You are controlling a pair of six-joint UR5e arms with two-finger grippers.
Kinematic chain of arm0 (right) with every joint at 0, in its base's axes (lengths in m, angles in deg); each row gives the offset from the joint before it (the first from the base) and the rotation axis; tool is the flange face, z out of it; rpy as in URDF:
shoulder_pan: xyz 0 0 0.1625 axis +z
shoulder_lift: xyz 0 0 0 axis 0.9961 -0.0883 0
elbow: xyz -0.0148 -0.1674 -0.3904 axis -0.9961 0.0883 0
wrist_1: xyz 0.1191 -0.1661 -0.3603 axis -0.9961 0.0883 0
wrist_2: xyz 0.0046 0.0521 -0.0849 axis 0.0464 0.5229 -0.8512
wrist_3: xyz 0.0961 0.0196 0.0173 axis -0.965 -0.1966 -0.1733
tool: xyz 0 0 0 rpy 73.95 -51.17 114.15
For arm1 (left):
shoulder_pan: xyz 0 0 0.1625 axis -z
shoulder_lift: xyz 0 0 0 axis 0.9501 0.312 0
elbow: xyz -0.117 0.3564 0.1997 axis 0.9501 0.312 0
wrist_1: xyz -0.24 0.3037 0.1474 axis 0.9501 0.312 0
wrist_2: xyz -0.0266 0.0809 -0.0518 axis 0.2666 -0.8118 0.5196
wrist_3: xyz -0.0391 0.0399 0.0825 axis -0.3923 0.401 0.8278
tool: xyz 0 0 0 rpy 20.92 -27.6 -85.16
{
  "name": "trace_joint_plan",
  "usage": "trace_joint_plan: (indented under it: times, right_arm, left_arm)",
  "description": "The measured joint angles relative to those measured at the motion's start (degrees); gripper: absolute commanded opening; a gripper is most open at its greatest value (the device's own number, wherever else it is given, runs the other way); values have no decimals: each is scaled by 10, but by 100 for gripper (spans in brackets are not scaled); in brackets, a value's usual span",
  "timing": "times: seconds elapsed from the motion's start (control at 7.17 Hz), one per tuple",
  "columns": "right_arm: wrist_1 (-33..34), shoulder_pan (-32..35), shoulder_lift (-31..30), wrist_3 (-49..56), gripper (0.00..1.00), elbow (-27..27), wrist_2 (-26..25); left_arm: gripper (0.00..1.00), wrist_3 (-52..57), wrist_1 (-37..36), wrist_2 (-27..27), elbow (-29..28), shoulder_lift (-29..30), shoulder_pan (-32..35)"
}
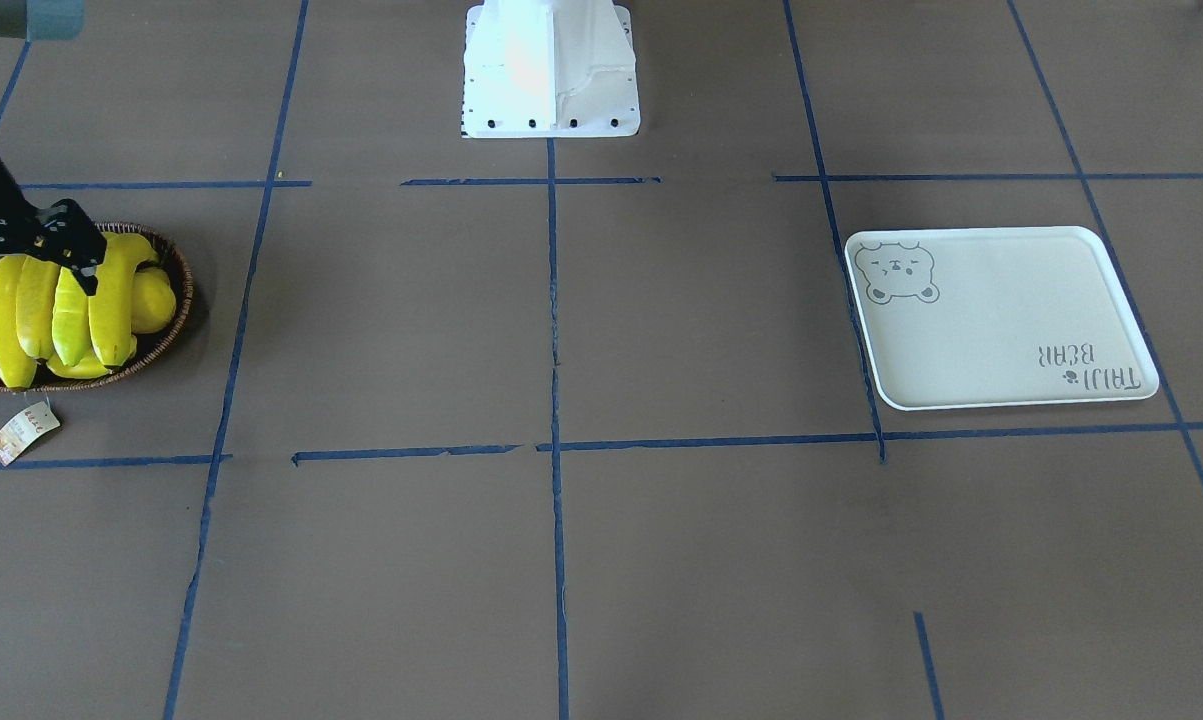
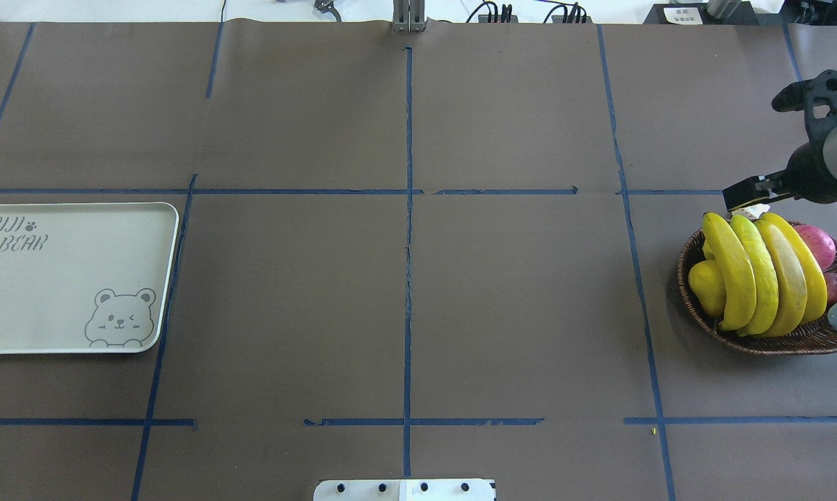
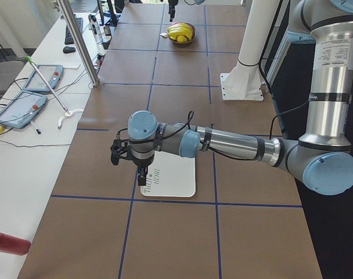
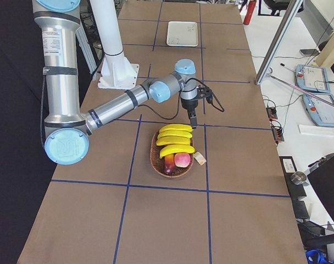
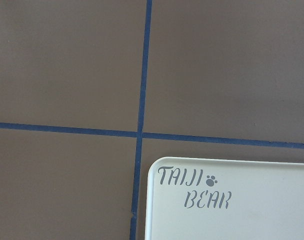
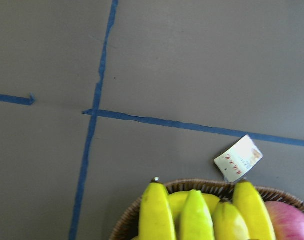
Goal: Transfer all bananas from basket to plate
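Observation:
Several bright yellow bananas point(image 2: 759, 275) lie side by side in the dark wicker basket point(image 2: 773, 344) at the table's right end; they also show in the front view point(image 1: 61, 310) and the right wrist view point(image 6: 192, 220). My right gripper point(image 2: 735, 198) hangs above the bananas' far tips, apart from them, and its jaws stand open. The cream plate point(image 2: 42, 292) with the bear drawing lies bare at the left end. My left gripper point(image 3: 143, 177) hovers over the plate's outer edge point(image 5: 272, 200); I cannot tell its state.
A pink apple point(image 2: 818, 243) and a stubby yellow fruit point(image 2: 707, 282) share the basket. The paper tag point(image 1: 26, 430) lies on the table beside the basket. The white robot base point(image 1: 551, 70) stands at the middle of the robot's edge.

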Motion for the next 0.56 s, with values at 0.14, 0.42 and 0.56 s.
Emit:
trace_joint_plan:
  times: [0.14,0.42,0.56]
  right_arm:
    - [1,-46,-1,-52,100,-13,-37]
    - [20,-107,-12,-94,99,-21,-108]
    - [28,-114,-25,-98,99,-22,-117]
  left_arm:
    - [100,0,0,0,0,0,0]
    - [100,0,0,0,0,0,0]
    - [100,0,-1,0,0,0,-1]
